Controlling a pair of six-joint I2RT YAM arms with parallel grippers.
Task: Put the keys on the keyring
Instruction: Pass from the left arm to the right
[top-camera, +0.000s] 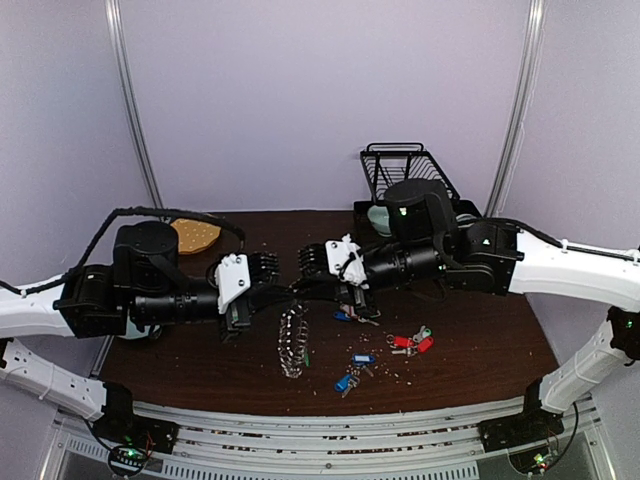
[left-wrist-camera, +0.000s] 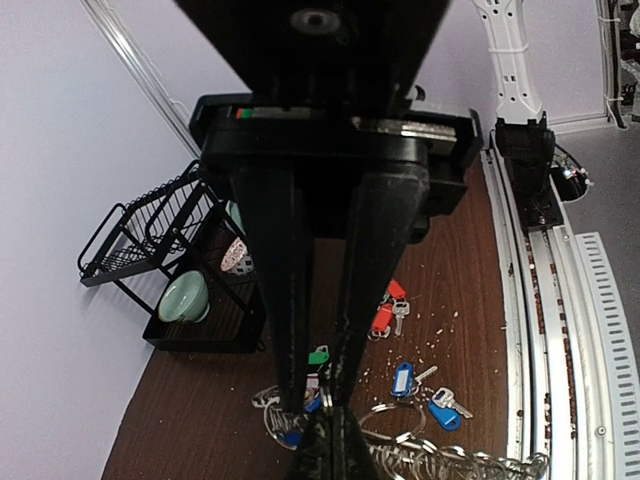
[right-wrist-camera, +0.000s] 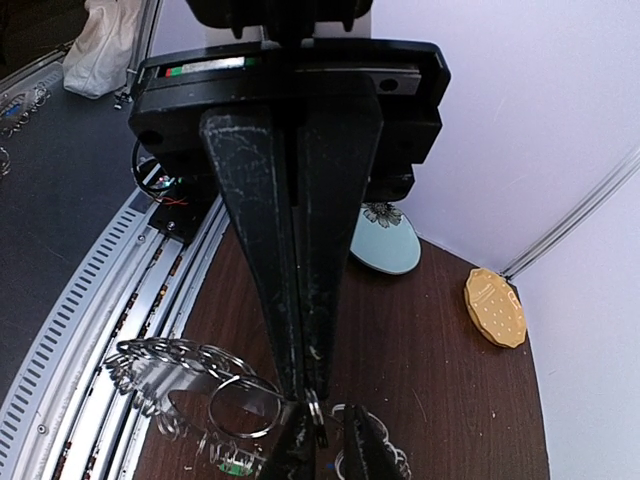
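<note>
The keyring (top-camera: 291, 345), a chain of linked silver rings, hangs down from where my two grippers meet above the middle of the table. It also shows as the chain (left-wrist-camera: 450, 465) in the left wrist view and the chain (right-wrist-camera: 150, 365) in the right wrist view. My left gripper (top-camera: 290, 292) (left-wrist-camera: 318, 405) holds it at the top, with a narrow gap left between its tips. My right gripper (top-camera: 303, 290) (right-wrist-camera: 307, 395) faces it tip to tip and is pinched on a small split ring of the chain. Loose keys lie on the table: red-tagged keys (top-camera: 412, 343) (left-wrist-camera: 385, 315), blue-tagged keys (top-camera: 363, 358) (left-wrist-camera: 403, 380), and a green tag (left-wrist-camera: 319, 356).
A black wire rack (top-camera: 405, 165) (left-wrist-camera: 150, 235) stands at the back right with a green cup (left-wrist-camera: 185, 297) in it. A pale blue plate (right-wrist-camera: 385, 245) lies at the left edge, nearer the front, and a tan disc (top-camera: 195, 235) (right-wrist-camera: 494, 307) lies at the back left. Crumbs dot the dark table, and a metal rail (left-wrist-camera: 560, 330) runs along its near edge.
</note>
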